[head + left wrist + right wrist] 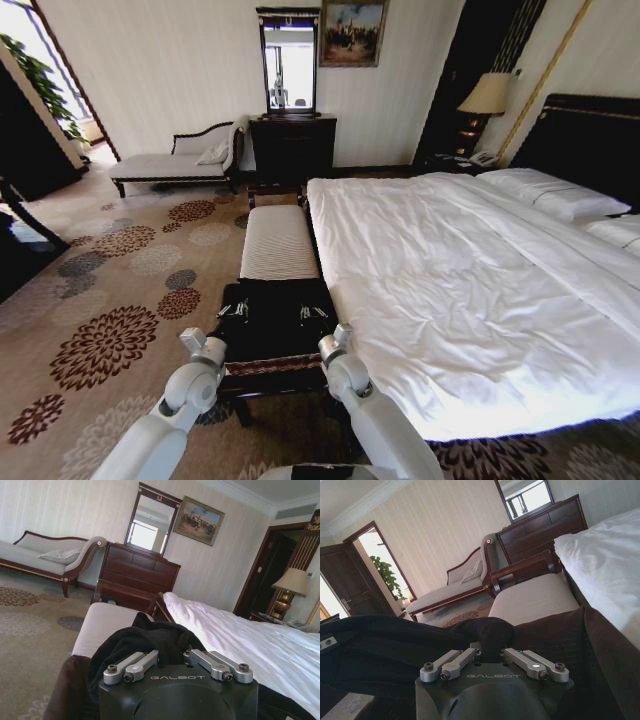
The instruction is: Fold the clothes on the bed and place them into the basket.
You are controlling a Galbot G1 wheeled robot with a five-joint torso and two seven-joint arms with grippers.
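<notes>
You are looking down at a patterned carpet (pixel 110 300) spreading across the left of the room, with a white chaise longue (pixel 180 160) sitting against the far wall beside a dark dresser (pixel 292 145). Moving right, your left gripper (pixel 233 311) is reaching over the near end of the striped bench (pixel 278 240), and in the left wrist view its fingers (pixel 131 666) are pinching a bunched fold of the black T-shirt (pixel 150 640). The shirt is lying as a dark heap on top of the basket (pixel 275 365), which is standing at the foot of the bench, just beside the bed's corner; the "FREE!" lettering is not visible. Your right gripper (pixel 313 313) is hovering at the shirt's other side, lower than the left one, and the right wrist view shows its fingers (pixel 535 664) pressing together on a raised pinch of the same black cloth (pixel 485 630). Further right, the bed (pixel 470 290) is stretching away with its white duvet wrinkled and bare, pillows (pixel 555 195) resting against the black headboard (pixel 590 130), and a lamp (pixel 487 95) glowing near the far corner.
</notes>
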